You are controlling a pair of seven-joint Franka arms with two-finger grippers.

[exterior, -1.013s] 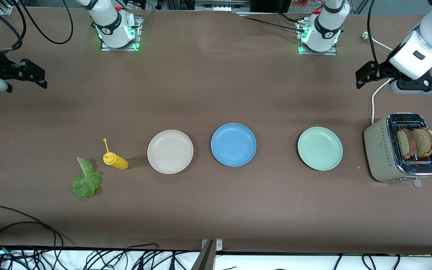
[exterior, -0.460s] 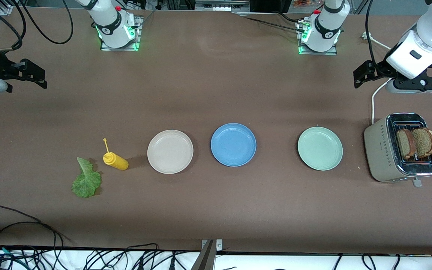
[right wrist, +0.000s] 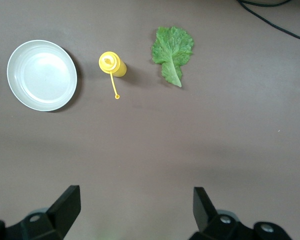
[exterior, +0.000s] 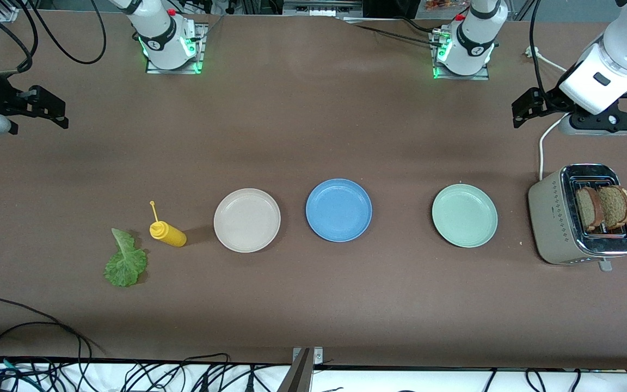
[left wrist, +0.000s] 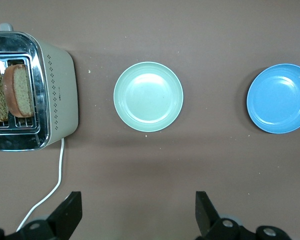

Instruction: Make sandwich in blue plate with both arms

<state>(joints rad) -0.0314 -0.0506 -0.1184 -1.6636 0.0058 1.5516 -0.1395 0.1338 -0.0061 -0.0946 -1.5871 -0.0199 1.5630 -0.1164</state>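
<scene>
Nothing assembled yet: blue plate bare mid-surface, both bread slices upright in toaster, lettuce leaf flat near yellow bottle.

Left gripper over cord end by toaster, jaws spread wide, empty.

Right gripper waits, jaws spread, holding nothing, lettuce well apart.

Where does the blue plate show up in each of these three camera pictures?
Front view: blue plate mid-table, between beige plate and mint green plate.
Left wrist view: blue plate at the picture's edge.
Right wrist view: not in it.
Shared landmark: the mint green plate.
</scene>
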